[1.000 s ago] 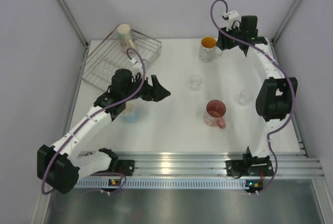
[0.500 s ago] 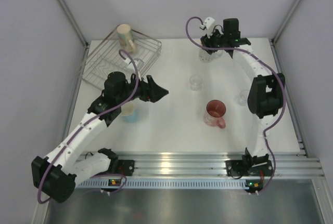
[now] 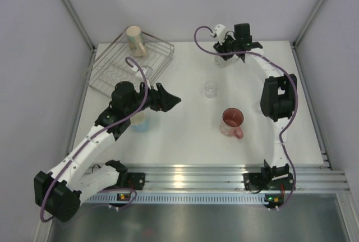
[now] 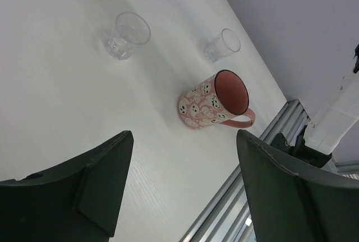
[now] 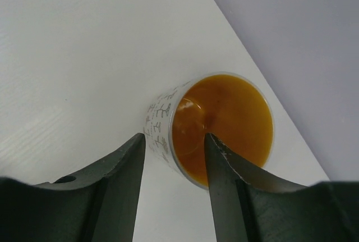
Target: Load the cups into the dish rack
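Right wrist view: unreadable dark marks printed on white mug (image 5: 219, 119).

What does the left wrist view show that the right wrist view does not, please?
Only the left wrist view shows the pink mug standing upright, two clear glasses beyond it, and the metal rail at the table's edge. Only the right wrist view shows the white mug with the yellow inside, its near rim framed between the right gripper's fingers. Both show the white table, the grey wall and a pair of dark fingers standing apart; the left gripper holds nothing.
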You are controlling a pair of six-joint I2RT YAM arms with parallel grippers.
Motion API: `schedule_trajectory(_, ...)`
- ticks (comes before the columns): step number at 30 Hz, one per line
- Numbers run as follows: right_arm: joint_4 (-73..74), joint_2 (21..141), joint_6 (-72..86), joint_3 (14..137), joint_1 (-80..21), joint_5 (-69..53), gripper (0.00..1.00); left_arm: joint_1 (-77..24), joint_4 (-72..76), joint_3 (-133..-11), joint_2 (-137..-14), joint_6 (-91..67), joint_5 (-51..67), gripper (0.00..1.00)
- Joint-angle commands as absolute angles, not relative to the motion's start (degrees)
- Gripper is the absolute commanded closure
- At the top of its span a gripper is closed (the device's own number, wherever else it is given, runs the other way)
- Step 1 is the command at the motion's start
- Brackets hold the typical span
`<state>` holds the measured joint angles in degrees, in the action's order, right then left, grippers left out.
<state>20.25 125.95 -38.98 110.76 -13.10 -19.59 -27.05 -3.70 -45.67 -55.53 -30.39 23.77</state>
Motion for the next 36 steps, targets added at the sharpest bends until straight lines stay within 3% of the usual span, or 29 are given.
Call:
schedule_trajectory(1,20.1,127.7,-40.5,114.6,-14.2,-19.7,0.53,-26.9,3.3,-43.1,-54.1,-32.7,23.5,0.2)
schedule_trajectory(8,20.9,130.0,-41.1,115.7,-15.2,-17.4,0.54,-27.0,3.9,-43.0,-53.8,-32.9,23.2,0.21)
schedule_trajectory(17,23.9,132.8,-41.7,119.2,-15.5,-15.2,0.67,-27.0,4.1,-42.2,-53.7,-33.1,23.0,0.21)
schedule_trajectory(31,26.5,135.3,-42.5,121.1,-15.6,-12.9,0.67,-26.9,5.2,-42.8,-54.5,-33.5,23.1,0.22)
schedule_trajectory(34,26.2,135.4,-42.2,121.3,-15.4,-12.7,0.71,-26.9,5.9,-42.6,-54.5,-33.8,22.9,0.22)
schedule_trajectory(36,26.0,135.5,-41.8,121.2,-15.5,-12.6,0.8,-26.9,6.1,-42.6,-54.6,-33.8,22.8,0.22)
